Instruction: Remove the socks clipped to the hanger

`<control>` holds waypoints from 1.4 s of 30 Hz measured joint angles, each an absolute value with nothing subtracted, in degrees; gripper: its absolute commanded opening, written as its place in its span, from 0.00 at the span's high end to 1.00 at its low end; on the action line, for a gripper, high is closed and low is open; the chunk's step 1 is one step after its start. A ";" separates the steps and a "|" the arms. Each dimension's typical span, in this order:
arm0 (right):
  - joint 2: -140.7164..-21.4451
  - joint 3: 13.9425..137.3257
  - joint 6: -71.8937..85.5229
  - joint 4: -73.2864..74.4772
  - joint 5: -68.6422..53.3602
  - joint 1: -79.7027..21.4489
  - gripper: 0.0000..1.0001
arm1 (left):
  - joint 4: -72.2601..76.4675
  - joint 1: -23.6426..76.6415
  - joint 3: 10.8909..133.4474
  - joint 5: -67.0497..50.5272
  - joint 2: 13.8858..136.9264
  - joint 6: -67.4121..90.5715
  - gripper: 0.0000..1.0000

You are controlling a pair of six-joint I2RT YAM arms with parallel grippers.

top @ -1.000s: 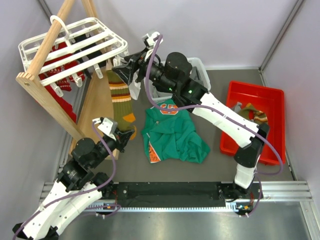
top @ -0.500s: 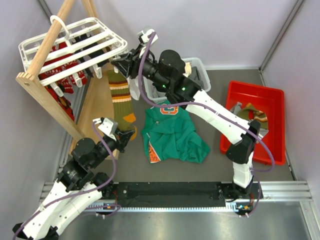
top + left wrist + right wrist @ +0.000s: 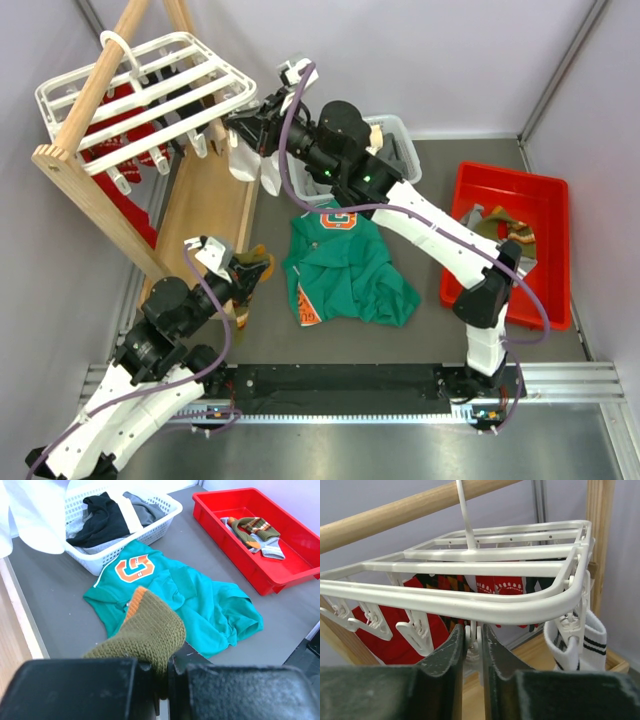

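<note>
Our left jaws clench striped sock, hanging clear of hanger; right jaws squeeze clip, likely to open it.

This looks like a robotics lab test cell, not anyone's laundry room. Bare pale walls box in a grey table, and a left arm and a right arm are bolted to an aluminium rail along the near edge. The laundry things look like props: a wooden rack and a white clip hanger at far left, a white basket at the back, and a red tray on the right.
</note>
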State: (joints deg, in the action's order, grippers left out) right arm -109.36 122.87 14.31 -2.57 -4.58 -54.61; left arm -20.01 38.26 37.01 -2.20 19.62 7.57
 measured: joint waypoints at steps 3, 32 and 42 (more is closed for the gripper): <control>-108.49 120.70 15.22 -3.31 -4.40 -54.61 0.62 | -20.03 38.26 37.01 -2.57 19.62 7.62 1.00; -76.97 71.11 8.67 -0.45 -41.19 -54.63 0.28 | -23.22 38.26 40.64 -23.40 21.19 12.95 1.00; -81.80 70.37 10.07 -5.13 -44.49 -56.97 0.92 | -22.68 38.26 40.69 -24.69 21.67 14.70 1.00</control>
